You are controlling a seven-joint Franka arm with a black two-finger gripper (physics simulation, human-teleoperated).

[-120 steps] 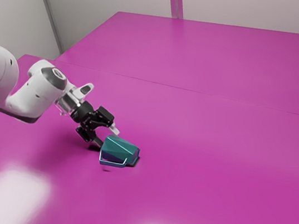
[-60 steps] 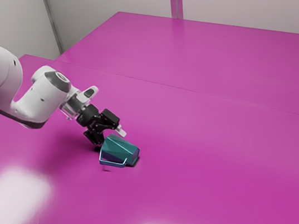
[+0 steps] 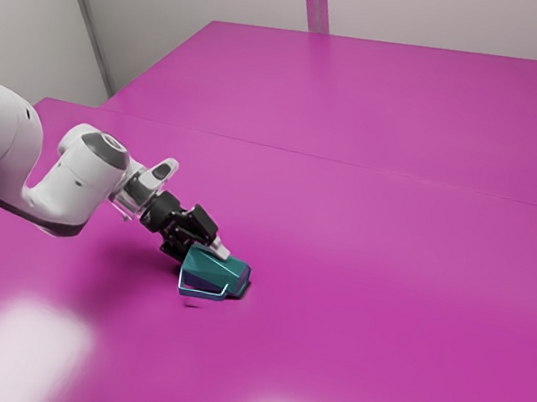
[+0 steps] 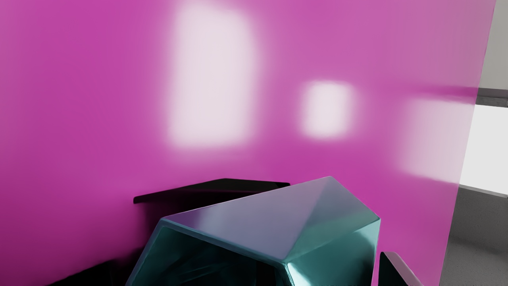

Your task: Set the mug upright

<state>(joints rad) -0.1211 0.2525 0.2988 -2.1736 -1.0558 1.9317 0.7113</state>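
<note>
Here, a shiny magenta table (image 3: 388, 280) bears the mug (image 3: 216, 270), walls (image 3: 458, 17) beyond.

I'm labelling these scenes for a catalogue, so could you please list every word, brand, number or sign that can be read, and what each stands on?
There are none that I can read on the mug, the table or the gripper.
Any marking on the arm is too small to read.
</note>
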